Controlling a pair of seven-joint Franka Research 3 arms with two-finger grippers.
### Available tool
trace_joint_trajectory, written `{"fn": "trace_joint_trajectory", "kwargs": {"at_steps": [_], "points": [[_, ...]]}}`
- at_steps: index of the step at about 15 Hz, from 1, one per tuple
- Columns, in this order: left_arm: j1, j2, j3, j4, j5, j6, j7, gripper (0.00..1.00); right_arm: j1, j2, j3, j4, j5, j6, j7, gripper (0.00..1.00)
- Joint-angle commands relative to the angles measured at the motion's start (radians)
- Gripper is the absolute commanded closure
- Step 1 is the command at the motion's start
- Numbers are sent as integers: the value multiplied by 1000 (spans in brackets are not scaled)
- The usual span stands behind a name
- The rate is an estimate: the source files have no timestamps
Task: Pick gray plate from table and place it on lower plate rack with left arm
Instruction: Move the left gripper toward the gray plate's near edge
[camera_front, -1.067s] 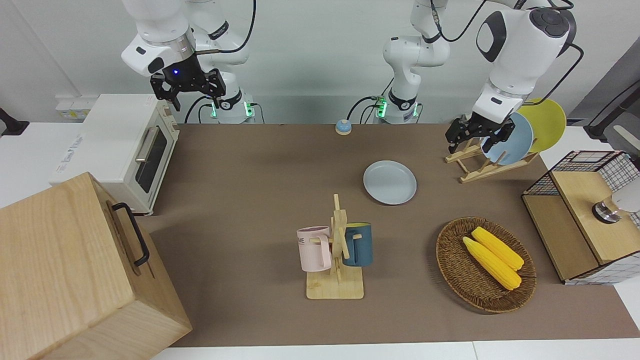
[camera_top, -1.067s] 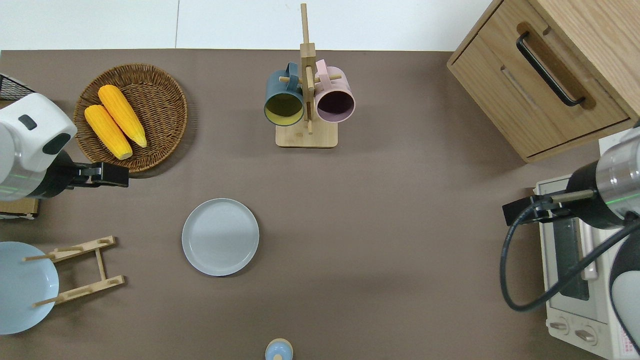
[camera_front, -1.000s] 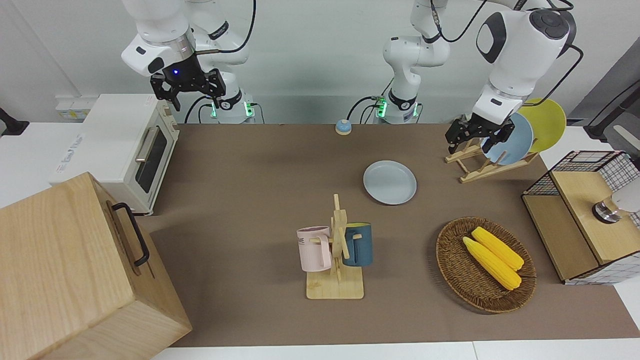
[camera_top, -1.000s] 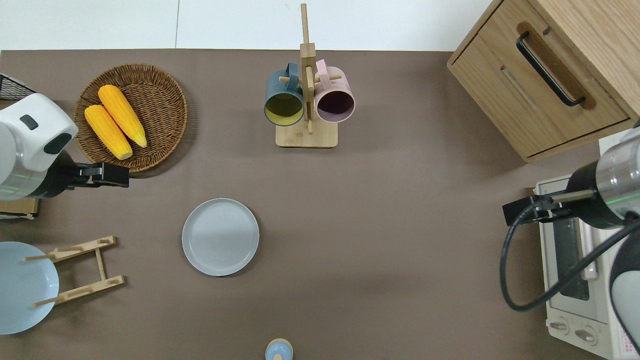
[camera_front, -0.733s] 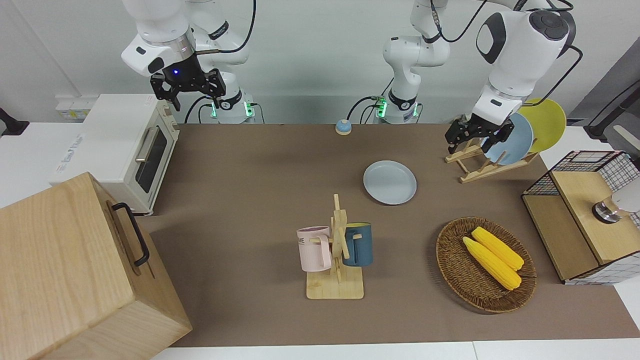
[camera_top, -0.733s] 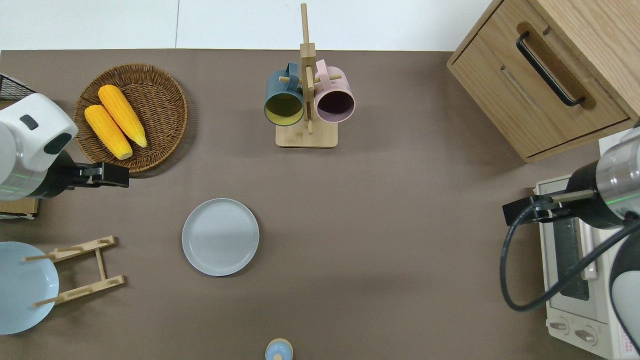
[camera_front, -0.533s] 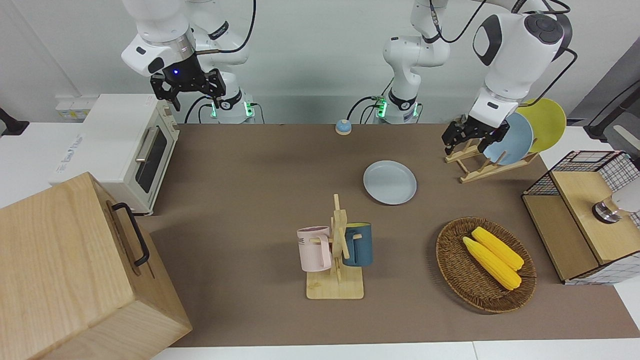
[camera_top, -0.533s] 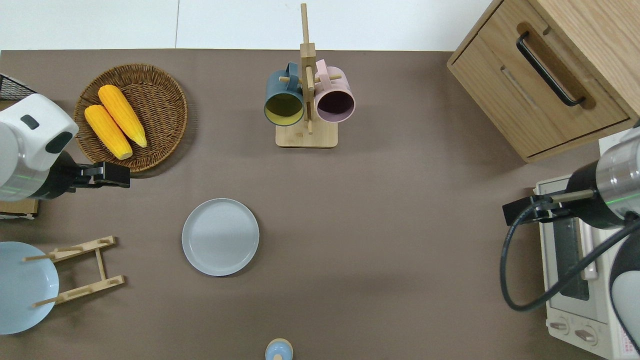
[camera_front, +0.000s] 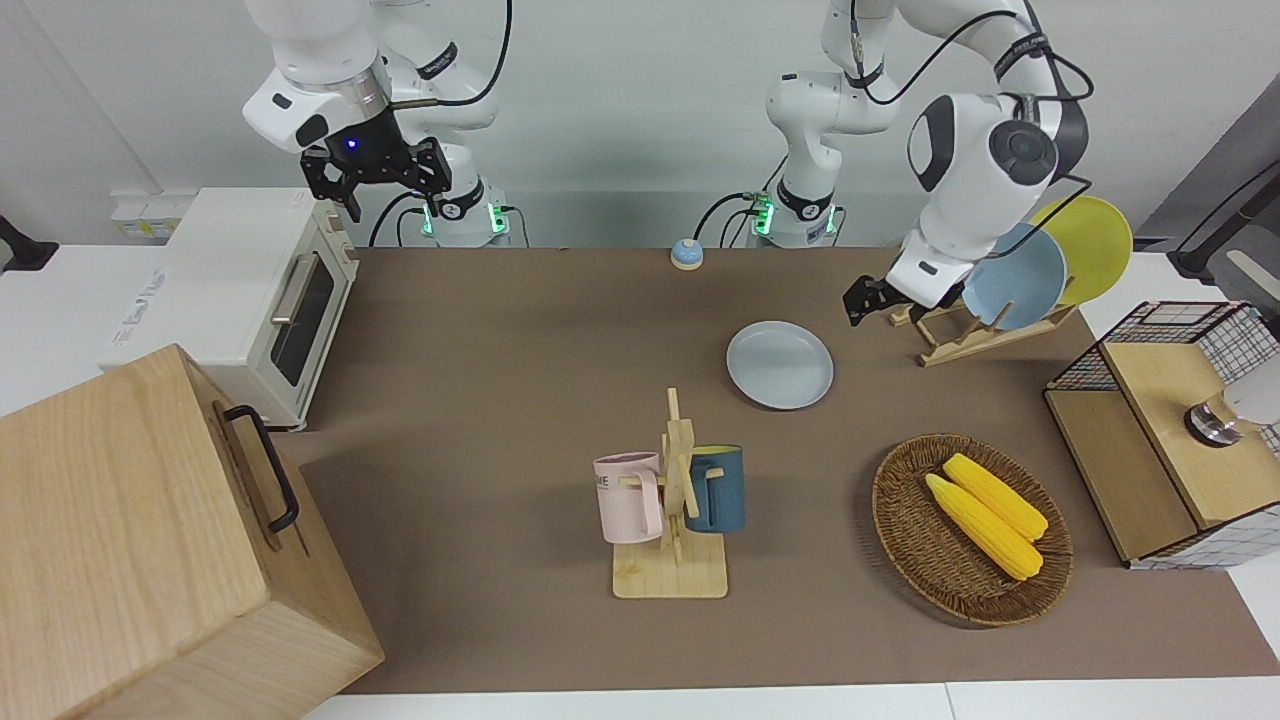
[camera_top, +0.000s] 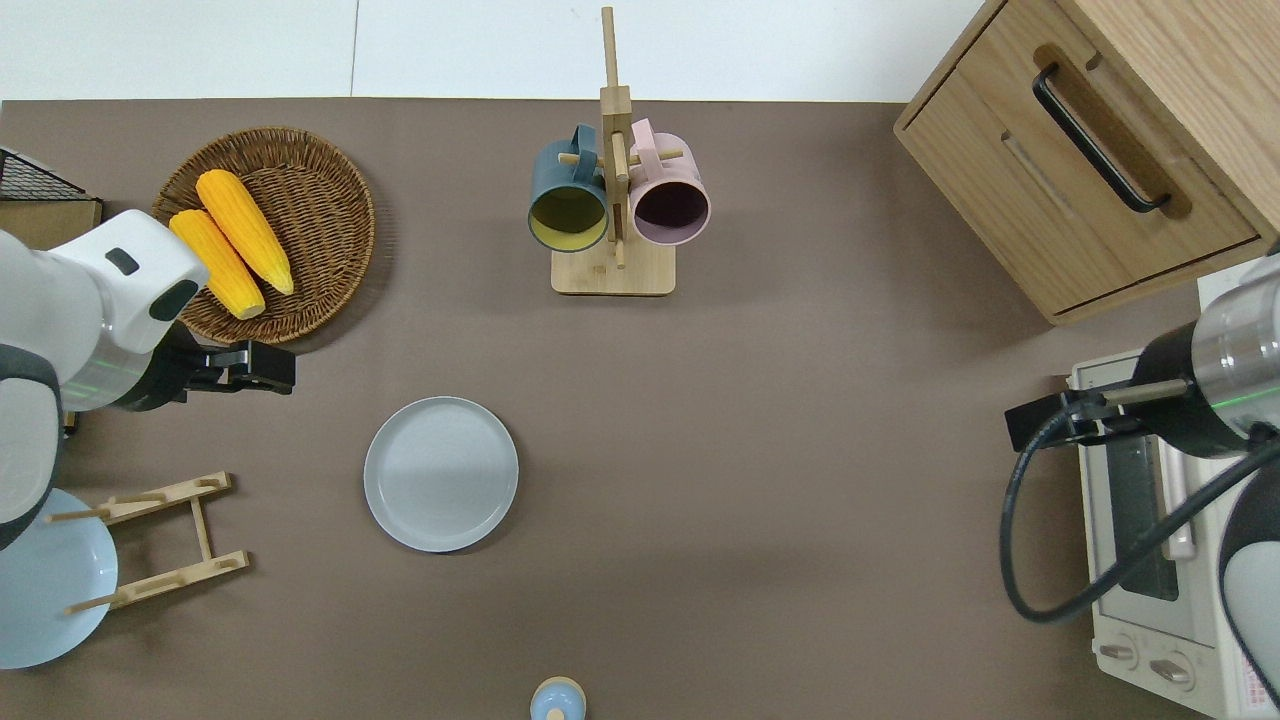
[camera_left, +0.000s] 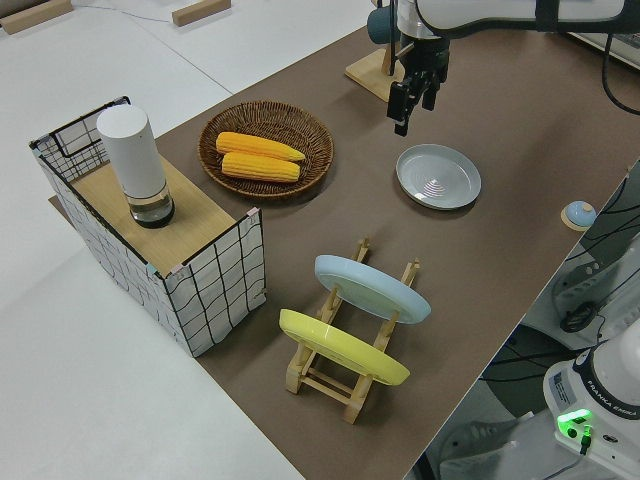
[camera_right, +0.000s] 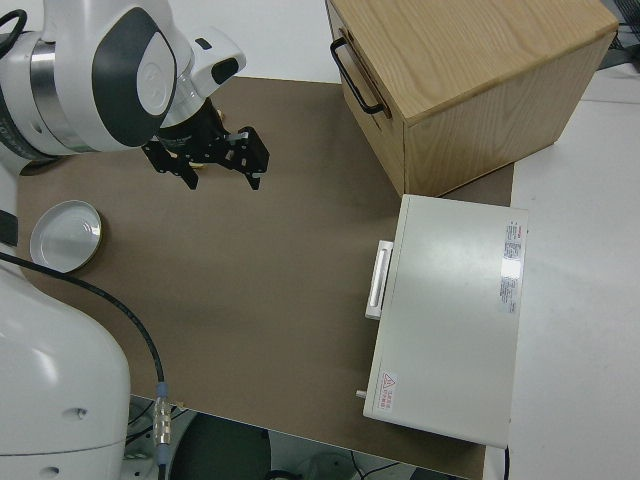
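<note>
The gray plate (camera_front: 780, 364) lies flat on the table's brown mat (camera_front: 520, 340), as the overhead view (camera_top: 441, 474) and the left side view (camera_left: 438, 176) also show. The lower plate rack (camera_front: 960, 335) (camera_top: 160, 540) stands toward the left arm's end and holds a light-blue plate (camera_front: 1020, 275) and a yellow plate (camera_front: 1090, 240). My left gripper (camera_top: 268, 367) is open and empty, up over the mat between the wicker basket (camera_top: 262, 235) and the rack, beside the gray plate and apart from it (camera_left: 410, 95). My right gripper (camera_front: 375, 180) is open and parked.
A wooden mug tree (camera_front: 675, 500) with a pink and a dark blue mug stands farther from the robots than the gray plate. The basket holds two corn cobs (camera_front: 985, 512). A wire crate (camera_front: 1170, 430), a toaster oven (camera_front: 250, 290), a wooden cabinet (camera_front: 150, 540) and a small blue bell (camera_front: 686, 254) ring the mat.
My left arm has swung away from the rack, and its gripper has moved toward the gray plate. The right arm and the plate have not moved.
</note>
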Motion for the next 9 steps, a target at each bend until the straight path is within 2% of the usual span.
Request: {"fn": "trace_joint_trajectory", "kwargs": {"at_steps": [1, 4, 9], "points": [[-16, 21, 8, -106, -24, 69, -13, 0, -15, -5, 7, 6, 3, -15, -3, 11], [-17, 70, 1, -116, -61, 75, -13, 2, -15, -5, 7, 6, 3, -15, -3, 11], [-26, 149, -4, -118, -64, 73, -13, 2, -15, -5, 7, 6, 3, -15, -3, 11]]}}
